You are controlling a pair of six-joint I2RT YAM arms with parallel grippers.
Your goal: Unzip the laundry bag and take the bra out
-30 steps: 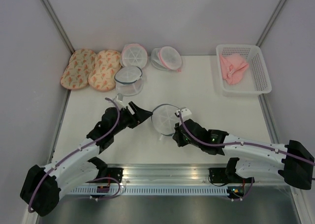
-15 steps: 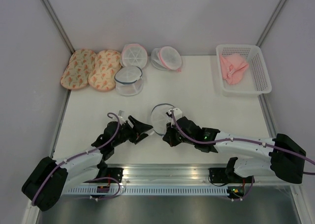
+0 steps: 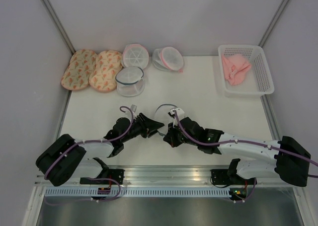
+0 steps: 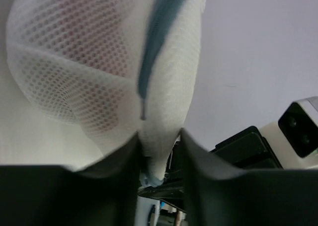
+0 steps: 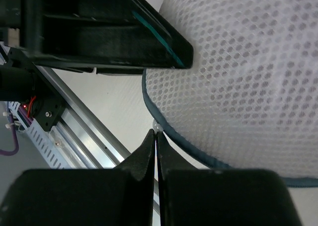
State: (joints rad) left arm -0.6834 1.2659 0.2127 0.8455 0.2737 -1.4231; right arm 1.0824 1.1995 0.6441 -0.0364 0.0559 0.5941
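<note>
The laundry bag (image 3: pixel 163 115), white mesh with a dark blue-grey rim, stands tilted on the table between my two grippers. My left gripper (image 3: pixel 152 123) is at its left edge. In the left wrist view the bag (image 4: pixel 74 62) fills the top, and its lower edge is between my closing jaws (image 4: pixel 159 146). A dark red tint, the bra (image 4: pixel 94 42), shows through the mesh. My right gripper (image 3: pixel 168 134) is at the bag's near rim. In the right wrist view it (image 5: pixel 156 132) is shut on the small white zipper pull (image 5: pixel 157 127) at the blue rim of the bag (image 5: pixel 238 72).
A second blue-rimmed mesh bag (image 3: pixel 130 80) sits behind, with two pink-rimmed mesh bags (image 3: pixel 135 55) (image 3: pixel 169 58) and two peach patterned pads (image 3: pixel 79 68) (image 3: pixel 105 69) at the back left. A white basket (image 3: pixel 263 72) holding a pink cloth (image 3: pixel 235 68) stands back right. A metal rail runs along the near edge.
My left gripper has moved right to the bag and is closing on its edge. My right gripper and the bag have shifted a little left.
</note>
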